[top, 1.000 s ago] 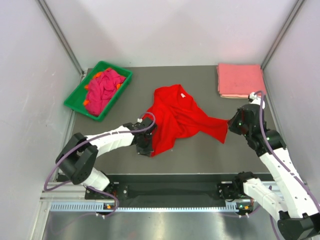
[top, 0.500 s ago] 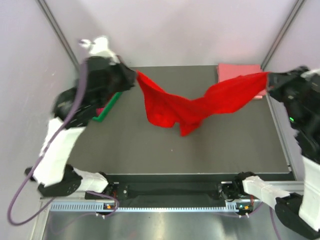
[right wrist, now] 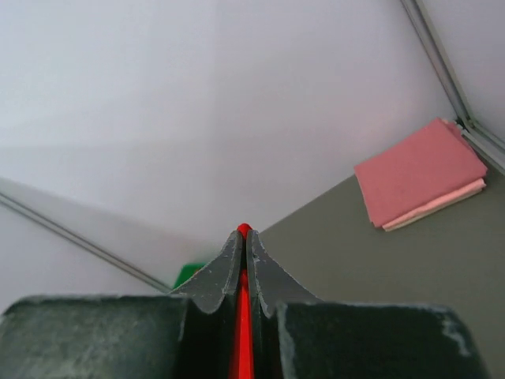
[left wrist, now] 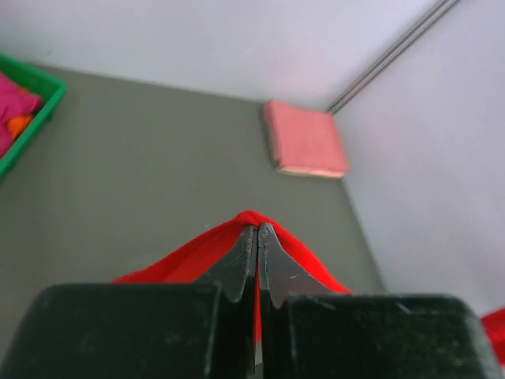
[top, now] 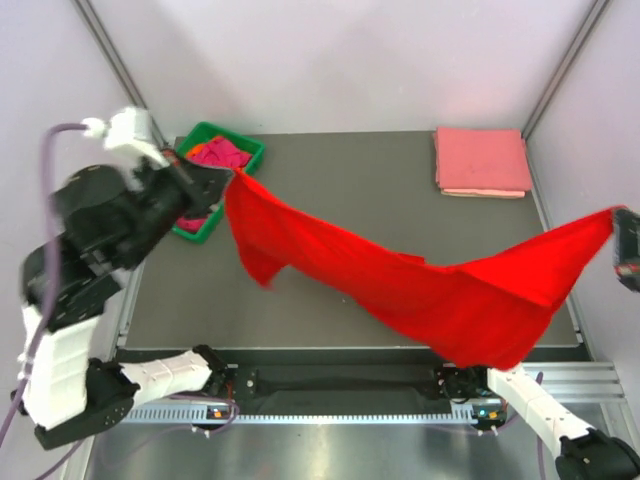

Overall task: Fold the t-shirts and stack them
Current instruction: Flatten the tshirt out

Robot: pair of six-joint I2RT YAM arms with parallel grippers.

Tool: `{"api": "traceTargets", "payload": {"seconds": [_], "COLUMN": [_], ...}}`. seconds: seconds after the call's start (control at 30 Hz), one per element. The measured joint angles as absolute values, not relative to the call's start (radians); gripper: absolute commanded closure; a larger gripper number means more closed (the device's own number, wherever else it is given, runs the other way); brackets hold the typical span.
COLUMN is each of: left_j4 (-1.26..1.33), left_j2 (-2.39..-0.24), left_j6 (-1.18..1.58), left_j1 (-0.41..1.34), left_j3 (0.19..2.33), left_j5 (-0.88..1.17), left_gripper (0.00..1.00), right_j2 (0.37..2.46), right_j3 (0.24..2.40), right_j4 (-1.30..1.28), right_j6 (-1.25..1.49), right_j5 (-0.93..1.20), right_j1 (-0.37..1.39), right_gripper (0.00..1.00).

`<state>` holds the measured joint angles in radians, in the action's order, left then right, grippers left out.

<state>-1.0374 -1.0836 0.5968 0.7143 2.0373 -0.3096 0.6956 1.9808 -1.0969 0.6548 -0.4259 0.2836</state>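
The bright red t-shirt [top: 420, 285] hangs stretched in the air above the table, sagging between my two raised arms. My left gripper [top: 228, 180] is shut on its upper left corner, and red cloth [left wrist: 292, 245] shows round the closed tips of that gripper [left wrist: 258, 229]. At the far right edge my right gripper [top: 615, 222] is shut on the other corner, with a red strip [right wrist: 243, 332] pinched between its fingers [right wrist: 243, 234]. Two folded salmon pink t-shirts [top: 481, 161] lie stacked at the back right. Magenta and orange t-shirts [top: 215, 155] lie crumpled in the tray.
A green plastic tray [top: 245, 150] stands at the back left corner of the dark table [top: 350, 180], partly hidden by my left arm. White walls close in the table on three sides. The pink stack [left wrist: 304, 146] also shows in the left wrist view.
Both arms lifted the red t-shirt off the table, then swung nearer and spread apart. The shirt went from crumpled on the table to hanging wide in the air.
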Motion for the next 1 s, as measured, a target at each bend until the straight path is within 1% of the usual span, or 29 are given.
{"api": "traceTargets", "payload": {"seconds": [0.1, 0.23, 0.3, 0.37, 0.43, 0.5, 0.67, 0.73, 0.83, 0.93, 1.0], "left_j4": [-1.037, -1.015, -0.987, -0.956, -0.925, -0.895, -0.77, -0.707, -0.641, -0.629, -0.62], "left_j2": [-1.131, -1.276, -1.368, -1.469, -1.568, -1.681, -1.868, -1.881, -1.84, -1.726, -1.624], "left_j6": [0.583, 0.55, 0.535, 0.527, 0.528, 0.53, 0.579, 0.604, 0.616, 0.609, 0.6], "left_j1": [0.714, 0.686, 0.628, 0.529, 0.435, 0.35, 0.253, 0.238, 0.23, 0.231, 0.234], "left_j3": [1.928, 1.877, 1.881, 1.91, 1.964, 2.06, 2.321, 2.374, 2.377, 2.286, 2.174], "left_j5": [-0.34, -0.375, -0.352, -0.298, -0.259, -0.227, -0.13, -0.081, -0.02, 0.01, 0.016], "left_gripper": [1.0, 1.0, 1.0, 1.0, 1.0, 1.0, 1.0, 1.0, 1.0, 1.0, 1.0], "right_j2": [0.744, 0.901, 1.027, 1.159, 1.298, 1.431, 1.719, 1.746, 1.721, 1.627, 1.537], "right_j3": [1.917, 1.772, 1.741, 1.743, 1.797, 1.907, 2.314, 2.381, 2.403, 2.323, 2.23], "right_j4": [-1.082, -0.979, -0.905, -0.825, -0.77, -0.718, -0.579, -0.527, -0.488, -0.461, -0.453], "right_j6": [0.633, 0.592, 0.572, 0.55, 0.515, 0.477, 0.413, 0.427, 0.469, 0.496, 0.509], "right_j5": [-0.409, -0.384, -0.373, -0.358, -0.345, -0.336, -0.269, -0.216, -0.128, -0.065, -0.027], "right_j1": [0.283, 0.283, 0.283, 0.282, 0.278, 0.265, 0.171, 0.109, -0.034, -0.149, -0.175], "right_gripper": [1.0, 1.0, 1.0, 1.0, 1.0, 1.0, 1.0, 1.0, 1.0, 1.0, 1.0]}}
